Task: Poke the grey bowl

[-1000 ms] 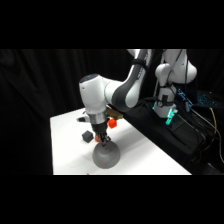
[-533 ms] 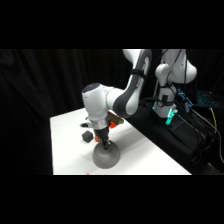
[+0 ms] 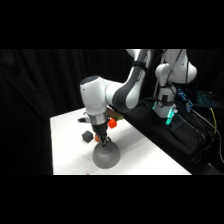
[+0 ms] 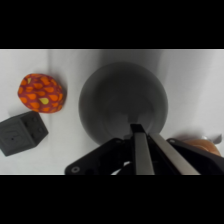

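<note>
- Grey bowl (image 3: 106, 156) sat dome-up at the lower middle of the side view, on the white table (image 3: 145, 155).
- Gripper (image 3: 103, 140) stood right at the bowl's top; the wrist view showed its fingers (image 4: 142, 150) pressed together, grasping nothing.
- Poke looked to be done, tip seemingly raised back off the dome.
- Next move probably called for a straight lift clear of the dark cube (image 4: 21, 132) and the orange ball (image 4: 41, 93).
</note>
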Controlling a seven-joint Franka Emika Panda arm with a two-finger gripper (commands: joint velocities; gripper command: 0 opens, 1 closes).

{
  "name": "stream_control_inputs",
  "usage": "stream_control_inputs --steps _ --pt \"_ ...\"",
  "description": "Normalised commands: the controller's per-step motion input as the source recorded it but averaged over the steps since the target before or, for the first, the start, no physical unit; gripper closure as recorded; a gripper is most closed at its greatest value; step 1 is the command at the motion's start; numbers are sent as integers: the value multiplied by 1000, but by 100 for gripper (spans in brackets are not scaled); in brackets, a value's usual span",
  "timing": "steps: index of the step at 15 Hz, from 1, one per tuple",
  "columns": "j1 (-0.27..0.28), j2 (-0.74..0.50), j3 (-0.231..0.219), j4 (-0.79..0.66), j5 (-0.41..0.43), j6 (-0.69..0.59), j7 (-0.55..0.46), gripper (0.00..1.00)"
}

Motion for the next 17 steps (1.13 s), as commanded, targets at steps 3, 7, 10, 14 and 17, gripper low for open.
stream_control_inputs --steps 3,7,10,14,17 --pt "17 -322 -12 55 60 -403 -7 62" --pt "46 -224 -37 123 39 -412 31 18" --pt "33 -177 -53 122 48 -308 14 0" --pt "48 -152 -59 120 -2 -261 42 0" --pt "55 -107 -61 105 -20 -184 58 0"
